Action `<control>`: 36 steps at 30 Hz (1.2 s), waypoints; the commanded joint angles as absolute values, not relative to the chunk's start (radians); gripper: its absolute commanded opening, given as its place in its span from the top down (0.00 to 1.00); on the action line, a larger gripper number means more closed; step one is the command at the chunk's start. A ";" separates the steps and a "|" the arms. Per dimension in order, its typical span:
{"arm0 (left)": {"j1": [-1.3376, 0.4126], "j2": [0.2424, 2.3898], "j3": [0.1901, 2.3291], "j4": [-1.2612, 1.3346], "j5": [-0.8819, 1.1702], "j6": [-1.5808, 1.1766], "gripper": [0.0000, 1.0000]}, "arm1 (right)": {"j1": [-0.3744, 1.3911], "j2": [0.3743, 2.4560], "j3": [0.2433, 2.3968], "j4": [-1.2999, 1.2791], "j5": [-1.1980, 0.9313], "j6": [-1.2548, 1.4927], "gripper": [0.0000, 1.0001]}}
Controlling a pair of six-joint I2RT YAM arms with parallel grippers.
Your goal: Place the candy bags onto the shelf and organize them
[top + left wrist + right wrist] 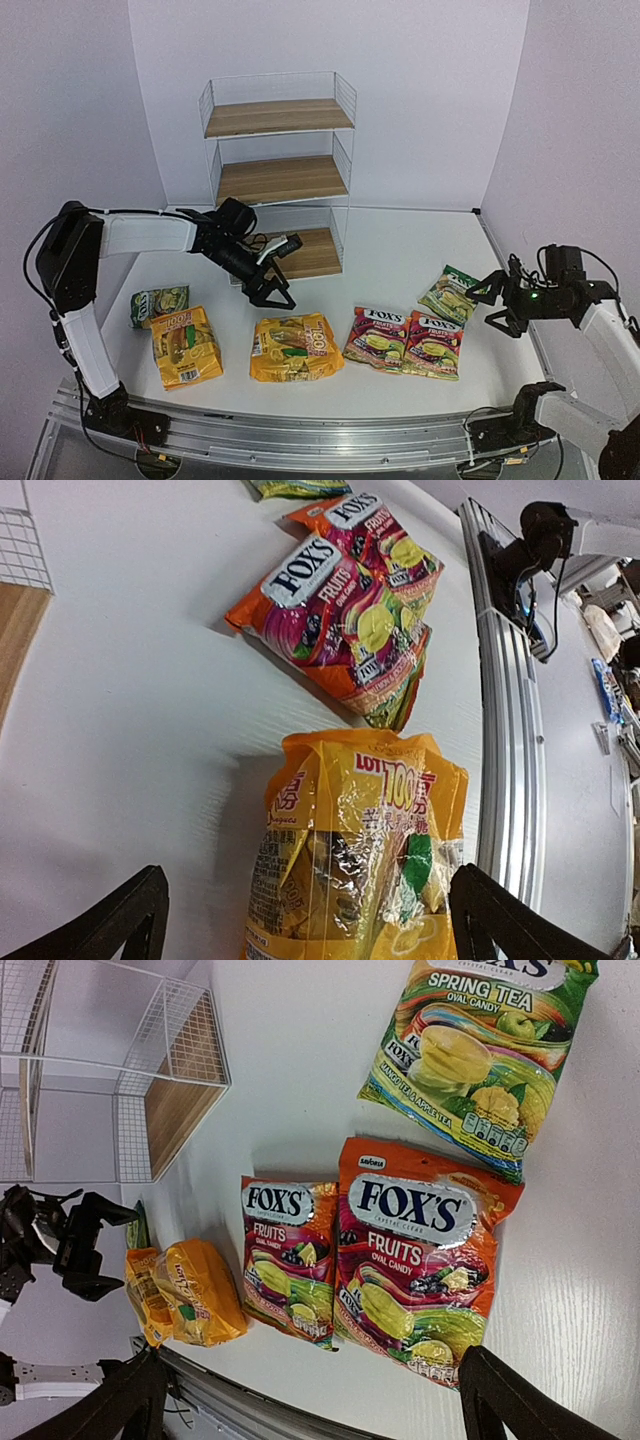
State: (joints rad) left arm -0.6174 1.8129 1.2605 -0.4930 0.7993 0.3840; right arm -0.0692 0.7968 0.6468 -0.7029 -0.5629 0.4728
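Note:
The white wire shelf with three wooden boards stands at the back; no bag is on it. Six candy bags lie on the table: two yellow, two red FOX'S, two green. My left gripper is open and empty, above the far end of the middle yellow bag, which lies below its fingers. My right gripper is open and empty, just right of the red bags and the green bag.
A metal rail runs along the near table edge. White walls close in the back and sides. The left arm reaches across in front of the shelf's bottom board. The shelf's lower corner shows in the right wrist view.

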 commanded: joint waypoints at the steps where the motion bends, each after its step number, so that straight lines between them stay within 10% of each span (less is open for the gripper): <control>1: -0.632 1.893 1.303 -0.594 0.879 0.487 0.04 | -0.067 0.799 0.669 -0.720 -0.595 0.444 0.02; 20: -0.660 1.896 1.087 -0.426 0.773 0.340 0.15 | -0.067 0.753 0.640 -0.729 -0.577 0.452 0.04; 26: -0.669 1.878 1.063 -0.393 0.784 0.282 0.55 | -0.067 0.744 0.642 -0.730 -0.562 0.451 0.04; 36: -0.684 1.533 0.797 0.054 0.759 -0.128 0.93 | -0.067 0.723 0.644 -0.731 -0.537 0.449 0.04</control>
